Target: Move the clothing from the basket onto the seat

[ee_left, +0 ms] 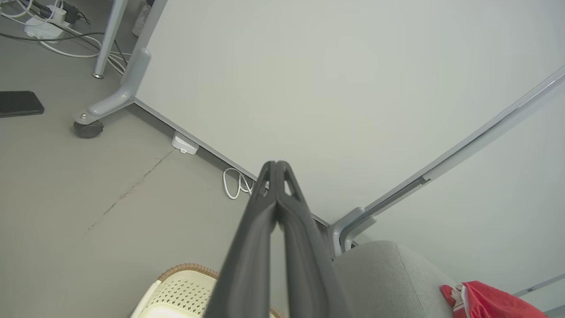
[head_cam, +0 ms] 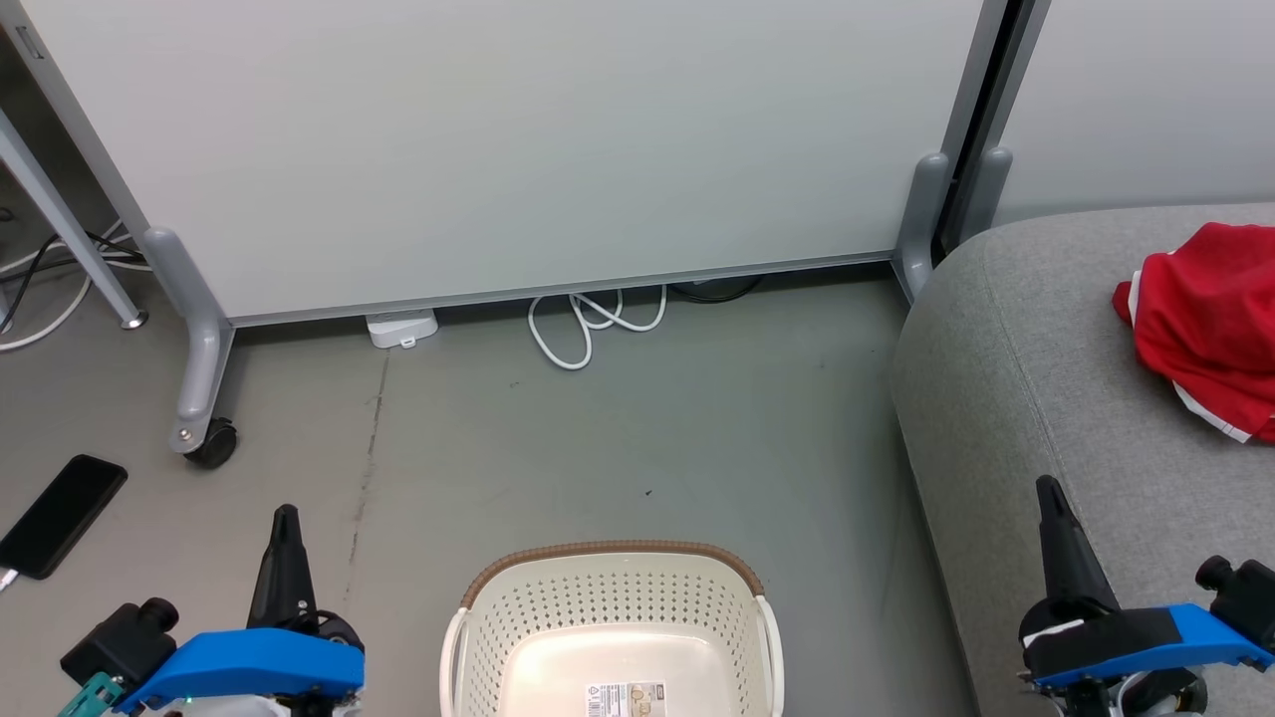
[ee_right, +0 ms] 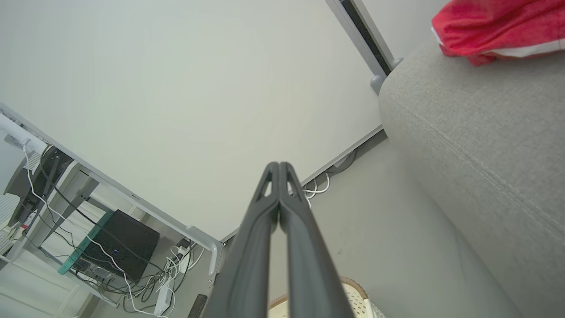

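The cream-white basket (head_cam: 613, 622) with a brown rim stands on the floor at the bottom centre; its inside shows bare plastic and a label. Red clothing (head_cam: 1210, 324) with white trim lies bunched on the grey seat (head_cam: 1036, 398) at the right. My left gripper (head_cam: 286, 518) is shut and holds nothing, left of the basket. My right gripper (head_cam: 1048, 490) is shut and holds nothing, over the seat's front edge. The wrist views show each pair of fingers pressed together: the left gripper (ee_left: 277, 164), the right gripper (ee_right: 279, 164), with the clothing (ee_left: 490, 302) (ee_right: 499, 24) on the seat (ee_left: 388, 282) (ee_right: 476, 132).
A pale partition panel (head_cam: 518, 139) on castor feet (head_cam: 204, 428) stands behind the basket. White cable (head_cam: 588, 324) loops at its base beside a small white box (head_cam: 401, 328). A black phone (head_cam: 62, 514) lies on the floor at left. A desk with cables (ee_right: 110, 247) stands beyond.
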